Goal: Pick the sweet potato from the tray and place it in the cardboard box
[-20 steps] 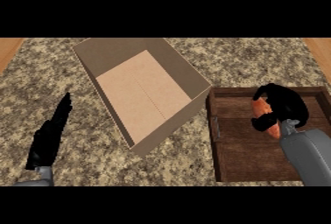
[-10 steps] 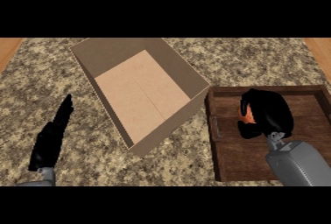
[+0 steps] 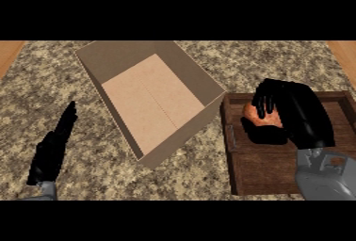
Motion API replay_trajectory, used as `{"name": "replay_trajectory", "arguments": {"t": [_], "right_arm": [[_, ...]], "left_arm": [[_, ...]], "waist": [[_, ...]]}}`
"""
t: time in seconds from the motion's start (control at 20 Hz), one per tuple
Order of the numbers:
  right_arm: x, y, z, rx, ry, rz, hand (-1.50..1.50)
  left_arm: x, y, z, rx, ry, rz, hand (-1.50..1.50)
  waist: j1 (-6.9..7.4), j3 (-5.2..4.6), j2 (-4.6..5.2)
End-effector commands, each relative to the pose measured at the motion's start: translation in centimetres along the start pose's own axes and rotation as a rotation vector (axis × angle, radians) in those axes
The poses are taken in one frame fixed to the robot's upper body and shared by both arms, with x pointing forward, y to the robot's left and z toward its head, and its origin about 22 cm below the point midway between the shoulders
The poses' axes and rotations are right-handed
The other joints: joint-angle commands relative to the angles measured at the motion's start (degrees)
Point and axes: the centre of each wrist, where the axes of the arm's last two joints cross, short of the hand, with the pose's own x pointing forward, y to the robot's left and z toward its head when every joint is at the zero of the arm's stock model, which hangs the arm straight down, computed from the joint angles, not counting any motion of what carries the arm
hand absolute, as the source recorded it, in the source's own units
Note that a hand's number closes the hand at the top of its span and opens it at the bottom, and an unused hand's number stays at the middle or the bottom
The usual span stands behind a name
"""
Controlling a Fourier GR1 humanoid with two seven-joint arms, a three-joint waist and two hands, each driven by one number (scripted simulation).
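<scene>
1. On the speckled stone counter sit an open cardboard box and a wooden tray, side by side.
2. Right hand curls around the sweet potato, over the tray.
3. Left hand rests open at lower left.

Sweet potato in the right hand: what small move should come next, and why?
Probably carry it left toward the cardboard box. The right hand is curled round the sweet potato, which shows over the tray; the open box lies just left of the tray. The left hand rests open at the lower left.
</scene>
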Motion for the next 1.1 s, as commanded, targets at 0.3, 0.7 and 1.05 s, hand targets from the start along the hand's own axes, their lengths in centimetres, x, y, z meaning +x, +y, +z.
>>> {"name": "replay_trajectory", "arguments": {"t": [0.3, 0.7, 1.05], "right_arm": [[7.1, -3.7, -1.8, -0.031, -0.236, -0.207, 1.5], [13.5, -1.9, -7.2, 0.002, -0.18, -0.2, 1.5], [16.3, 0.7, -12.0, 0.076, -0.128, -0.162, 1.5]], "left_arm": [[-0.5, 2.6, 0.3, 0.006, -0.005, -0.009, 0.0], [0.3, -0.6, 0.0, -0.009, -0.003, -0.007, 0.0], [0.7, 0.1, -0.6, -0.017, -0.015, 0.002, 0.0]], "waist": [[0.58, -0.04, 0.09], [0.8, -0.04, 0.19], [1.52, -0.05, 0.42]]}}
